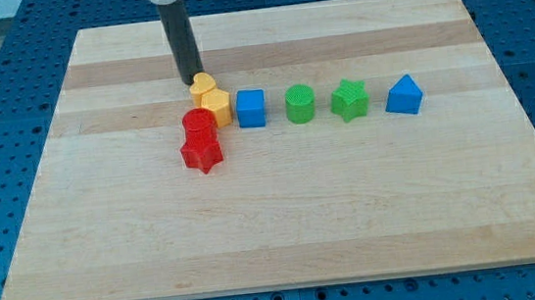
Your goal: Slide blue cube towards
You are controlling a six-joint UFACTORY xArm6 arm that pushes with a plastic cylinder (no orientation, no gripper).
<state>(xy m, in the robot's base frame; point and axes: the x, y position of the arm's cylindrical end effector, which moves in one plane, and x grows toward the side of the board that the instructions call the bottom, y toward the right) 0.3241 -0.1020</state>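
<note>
The blue cube (251, 108) sits near the board's middle, just right of a yellow hexagonal block (215, 106). My tip (190, 82) is at the upper left of a yellow heart block (202, 83), touching or nearly touching it. The tip is up and to the left of the blue cube, with the yellow blocks between them.
A red cylinder (198, 124) and a red star (202, 152) sit below the yellow blocks. Right of the blue cube stand a green cylinder (299, 104), a green star (349, 100) and a blue triangular block (404, 95). All lie on the wooden board (285, 227).
</note>
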